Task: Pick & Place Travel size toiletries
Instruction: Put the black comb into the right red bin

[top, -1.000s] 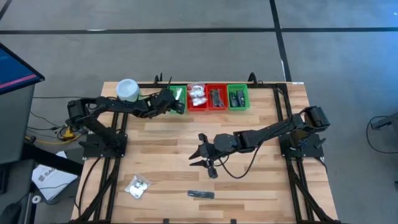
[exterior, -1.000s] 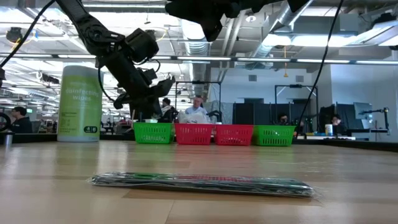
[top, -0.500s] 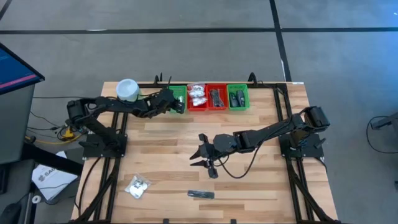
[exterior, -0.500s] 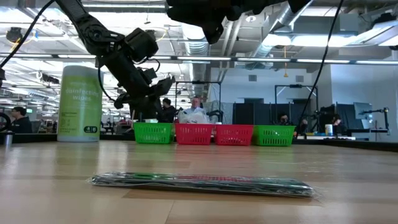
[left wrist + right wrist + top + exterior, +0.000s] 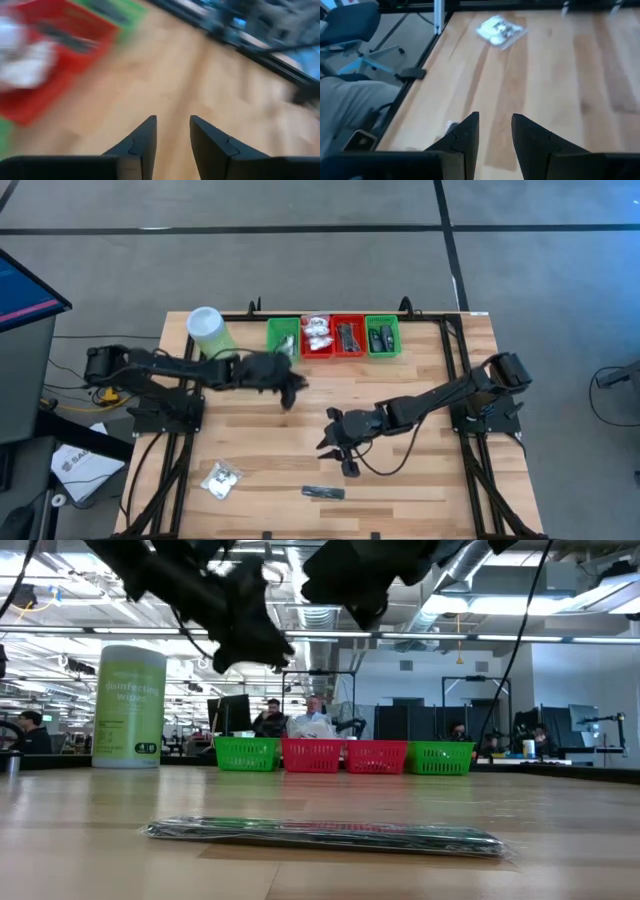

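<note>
on the light wooden slatted table (image 5: 400, 480), the left gripper (image 5: 290, 392) hangs over bare boards just in front of the row of small plastic trays, its two dark fingers (image 5: 142, 137) set a narrow gap apart with nothing between them. the right gripper (image 5: 335, 445) hovers near the middle of the table, also parted only narrowly and empty; its wrist camera looks across the boards toward a white crinkly packet (image 5: 499, 30) lying near the table's left front corner (image 5: 220, 479).

a slim dark oblong piece in clear wrap (image 5: 323, 492) lies flat near the front edge, to the right of the packet and well apart from it; in the low view it stretches across the foreground (image 5: 325, 835). neither gripper touches either item.

at the back edge stand four trays side by side: a green tray (image 5: 273, 340), a red tray with white packets (image 5: 305, 348), a red tray with dark pieces (image 5: 358, 348), and a green tray with dark pieces (image 5: 392, 348). a tall light-green canister with white lid (image 5: 208, 330) stands left of the trays.

people sit at desks in the room behind the table.
</note>
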